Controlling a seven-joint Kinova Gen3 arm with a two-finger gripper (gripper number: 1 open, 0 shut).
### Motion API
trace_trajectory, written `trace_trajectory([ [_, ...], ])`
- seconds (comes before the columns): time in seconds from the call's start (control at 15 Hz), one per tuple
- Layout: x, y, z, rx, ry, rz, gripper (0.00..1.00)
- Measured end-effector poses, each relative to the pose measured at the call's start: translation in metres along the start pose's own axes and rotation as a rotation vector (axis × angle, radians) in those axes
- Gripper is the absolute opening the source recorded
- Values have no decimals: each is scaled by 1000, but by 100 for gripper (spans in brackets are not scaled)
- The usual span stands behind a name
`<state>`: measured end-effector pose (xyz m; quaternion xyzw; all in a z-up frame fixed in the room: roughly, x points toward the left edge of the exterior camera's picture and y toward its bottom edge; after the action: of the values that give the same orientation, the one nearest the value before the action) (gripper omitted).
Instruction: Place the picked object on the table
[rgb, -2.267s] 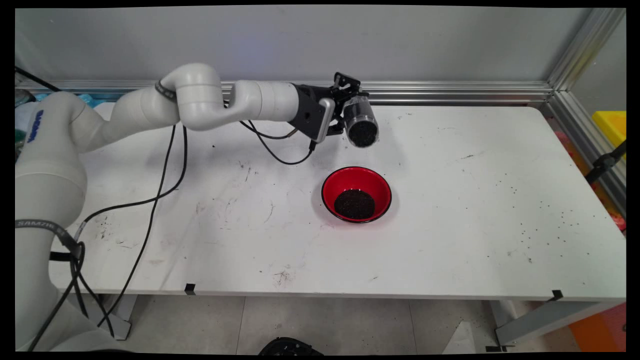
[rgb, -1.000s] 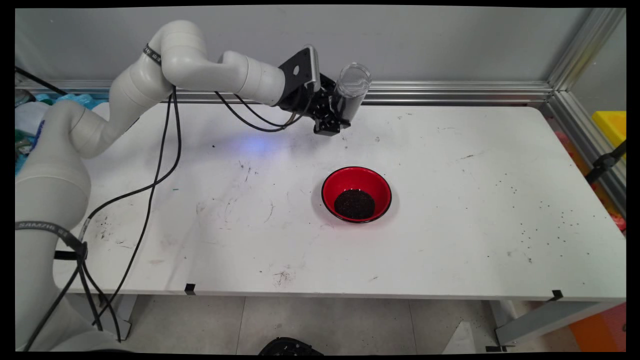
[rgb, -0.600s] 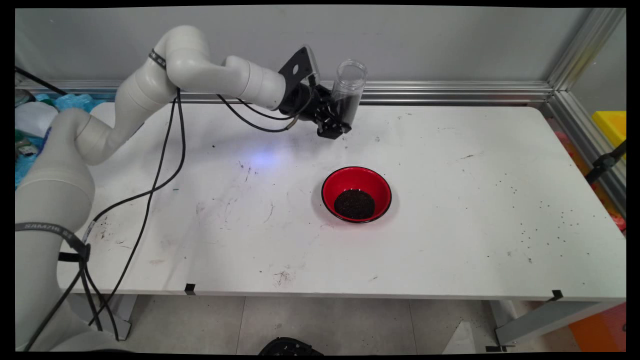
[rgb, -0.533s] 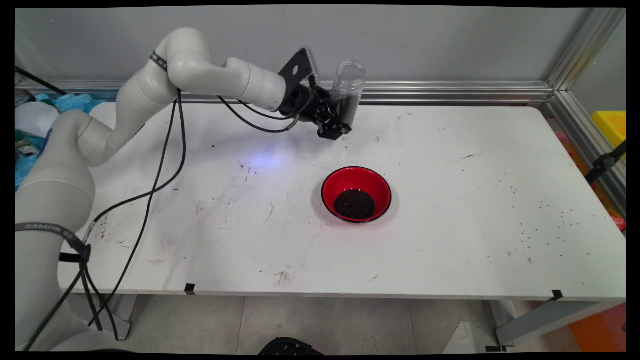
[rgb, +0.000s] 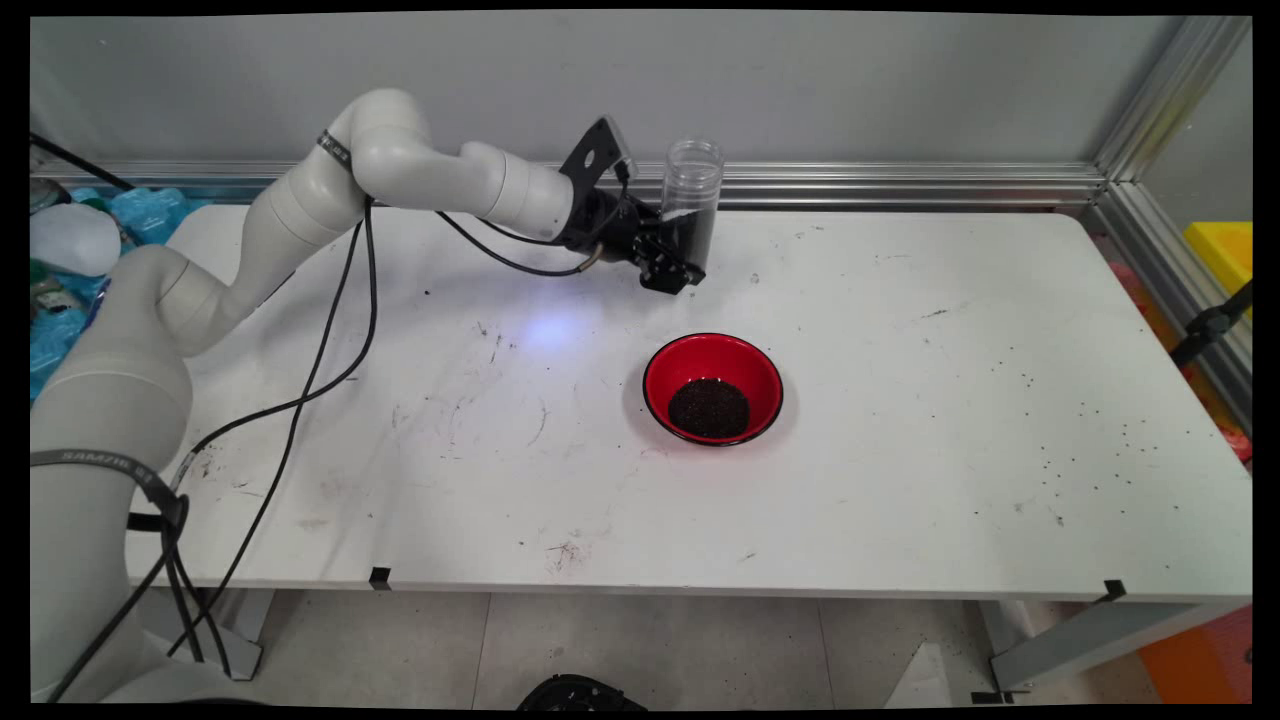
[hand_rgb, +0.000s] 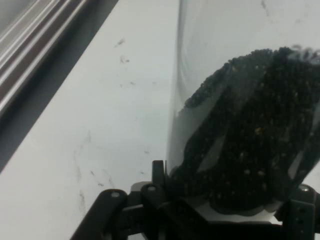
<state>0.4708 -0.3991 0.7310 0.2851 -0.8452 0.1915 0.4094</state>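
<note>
Clamped on the lower part of a clear plastic jar (rgb: 690, 210), fingers pressed to its sides: gripper (rgb: 668, 262) near the tabletop's far edge, just short of the aluminium rail (rgb: 900, 183). Jar held nearly upright, mouth up and open, no lid, roughly the bottom half filled with small black seeds (hand_rgb: 250, 145) banked higher on one side. Seen from the hand camera, the seed mass leaning against the jar wall, the bare white table (rgb: 900, 450) behind. Nearer the middle of the tabletop, well apart from the jar, a red bowl (rgb: 712, 388) with a dark pile of the same seeds in its bottom. Loose specks scattered toward the tabletop's right edge. Likely hazards: a grip this low on a smooth wall, so a slip or a twist of the jar under a quick swing; an open mouth, so seeds thrown out by any sudden tilt. Against the earlier frames: jar no longer tipped mouth-down above the bowl, now turned upright, drawn back toward the far edge and brought lower; bowl unmoved.
</note>
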Motion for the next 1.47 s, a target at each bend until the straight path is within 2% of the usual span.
trace_trajectory([
  [0.93,-28,-10,27,-46,48,-26,0],
  [1.47,-40,-10,39,-82,48,-52,0],
])
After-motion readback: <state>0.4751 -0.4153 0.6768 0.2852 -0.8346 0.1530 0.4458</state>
